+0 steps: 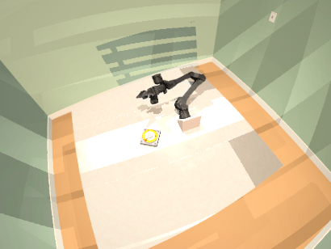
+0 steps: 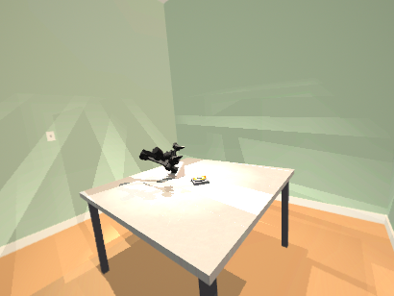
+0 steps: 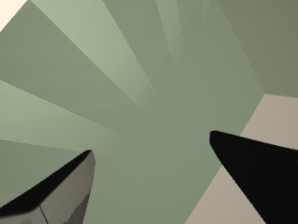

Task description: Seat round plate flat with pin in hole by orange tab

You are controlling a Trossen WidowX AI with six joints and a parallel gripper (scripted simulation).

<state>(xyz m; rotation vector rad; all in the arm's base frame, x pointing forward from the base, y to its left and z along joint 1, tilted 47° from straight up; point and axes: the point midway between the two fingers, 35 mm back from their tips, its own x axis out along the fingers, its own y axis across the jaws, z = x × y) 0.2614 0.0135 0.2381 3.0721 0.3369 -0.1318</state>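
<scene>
Two dark fingers show in the wrist view, one at each lower corner, with a wide gap between them. The gripper (image 1: 142,94) is spread wide and nothing sits between its fingers. In the wrist view there is only green wall (image 3: 150,90) and a pale strip past the fingers, so the gripper points up and away from the table.

The black arm (image 1: 183,86) bends over the back part of the table (image 1: 161,182). It rises from a small pale block (image 1: 190,123) and reaches out sideways, holding the gripper up in the air. In the side view the gripper (image 2: 177,146) hangs well above the table top (image 2: 231,202), and its grey shadow lies under it.

The round plate (image 1: 149,136) lies on a small square base (image 1: 156,143) near the middle of the table. The plate looks like a yellow ring with a pale middle. A tiny orange tab (image 1: 145,141) shows at its lower left edge. The post, the pin and the hole are too small to make out, so it is not clear if the plate lies flat. In the side view the plate (image 2: 201,179) sits just to the right of the arm. The gripper is well apart from the plate and no part of the arm touches it.

The table stands on dark legs (image 2: 98,237) on an orange wood floor (image 1: 278,210), with green walls all around.
</scene>
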